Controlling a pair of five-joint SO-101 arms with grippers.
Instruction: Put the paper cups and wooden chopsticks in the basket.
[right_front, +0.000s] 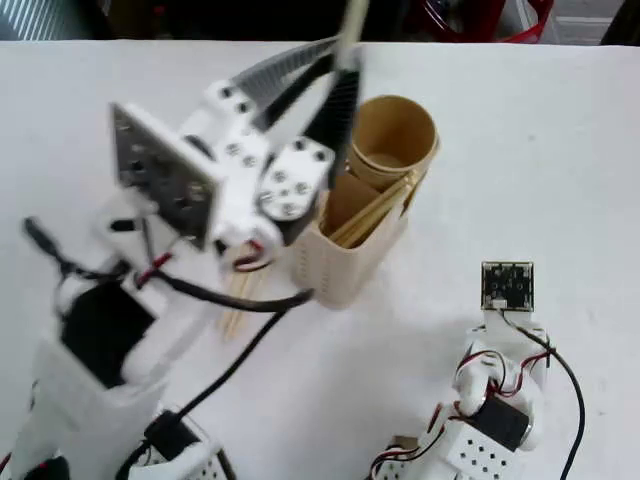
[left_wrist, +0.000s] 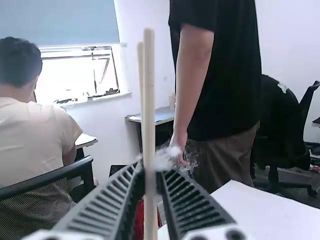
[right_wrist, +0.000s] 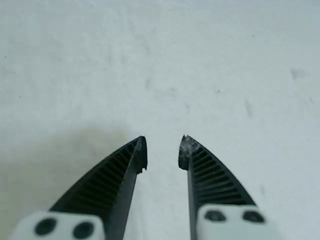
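My left gripper (right_front: 343, 58) is raised above the beige basket (right_front: 340, 268) and is shut on a pair of wooden chopsticks (right_front: 352, 20). In the left wrist view these chopsticks (left_wrist: 148, 115) stand upright between the jaws of the gripper (left_wrist: 150, 172). The basket holds stacked paper cups (right_front: 392, 140) and several chopsticks (right_front: 372, 215) leaning inside it. More chopsticks (right_front: 238, 300) lie on the table beside the basket, partly under the left arm. My right gripper (right_wrist: 162, 150) hangs open over bare white table with nothing between its fingers.
The right arm (right_front: 500, 390) is folded near the table's front right edge. A black cable (right_front: 240, 300) runs from the left arm across the table by the basket. A person (left_wrist: 215, 90) stands in the room behind.
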